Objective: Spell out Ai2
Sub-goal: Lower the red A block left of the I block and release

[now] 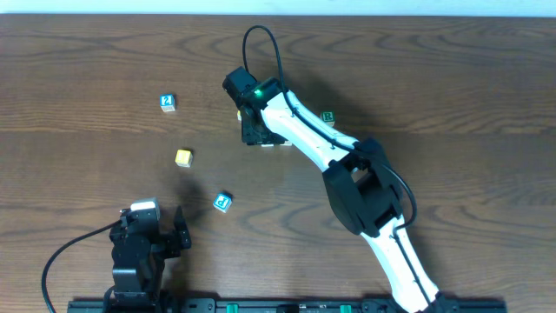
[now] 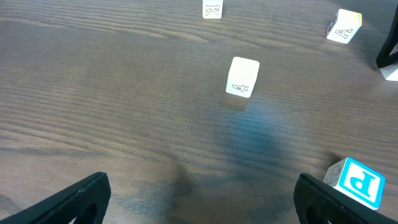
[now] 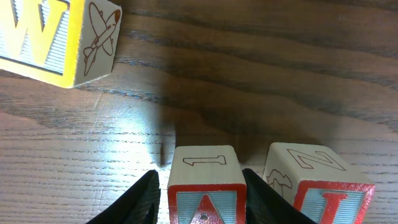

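done: A block sits just beside I block
right gripper: open around A block
remaining: you need 2 block, well apart
left gripper: fingers apart

The A block and I block have red edges and pale blue striped faces. The W block is yellow, the P block blue, and the table dark wood-grain.

Seven lettered blocks, two arms, one table.
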`<state>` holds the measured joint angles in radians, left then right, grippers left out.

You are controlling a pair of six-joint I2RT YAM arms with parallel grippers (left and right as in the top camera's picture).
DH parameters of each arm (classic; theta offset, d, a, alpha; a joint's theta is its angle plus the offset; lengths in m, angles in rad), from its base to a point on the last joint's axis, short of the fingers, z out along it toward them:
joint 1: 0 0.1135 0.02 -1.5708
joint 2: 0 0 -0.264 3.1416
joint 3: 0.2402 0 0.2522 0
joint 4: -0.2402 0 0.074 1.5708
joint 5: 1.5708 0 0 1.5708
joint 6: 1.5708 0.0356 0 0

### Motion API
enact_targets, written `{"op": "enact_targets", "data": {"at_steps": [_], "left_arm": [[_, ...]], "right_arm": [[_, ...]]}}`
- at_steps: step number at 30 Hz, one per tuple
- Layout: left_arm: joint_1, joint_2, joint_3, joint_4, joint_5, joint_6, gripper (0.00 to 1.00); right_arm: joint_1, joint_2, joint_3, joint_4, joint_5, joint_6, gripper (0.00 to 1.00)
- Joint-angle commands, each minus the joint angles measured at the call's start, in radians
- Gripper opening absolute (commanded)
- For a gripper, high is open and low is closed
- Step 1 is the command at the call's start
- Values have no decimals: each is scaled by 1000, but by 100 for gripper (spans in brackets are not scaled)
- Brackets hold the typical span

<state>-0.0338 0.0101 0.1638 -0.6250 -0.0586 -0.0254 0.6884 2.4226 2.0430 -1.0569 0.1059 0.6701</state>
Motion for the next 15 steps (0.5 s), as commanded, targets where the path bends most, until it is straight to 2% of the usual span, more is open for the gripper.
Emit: {"op": "enact_targets", "data": {"at_steps": [1, 8, 12, 15], "left_arm": [[2, -6, -9, 0, 0, 3, 95], [2, -6, -9, 0, 0, 3, 95], [2, -6, -10, 0, 0, 3, 95], [2, -6, -9, 0, 0, 3, 95]], "right_arm": [[-7, 9, 18, 1, 11, 9, 42], [-7, 9, 18, 50, 60, -6, 54], [-7, 9, 18, 97, 80, -21, 55], [-9, 9, 18, 127, 105, -27, 60]]}}
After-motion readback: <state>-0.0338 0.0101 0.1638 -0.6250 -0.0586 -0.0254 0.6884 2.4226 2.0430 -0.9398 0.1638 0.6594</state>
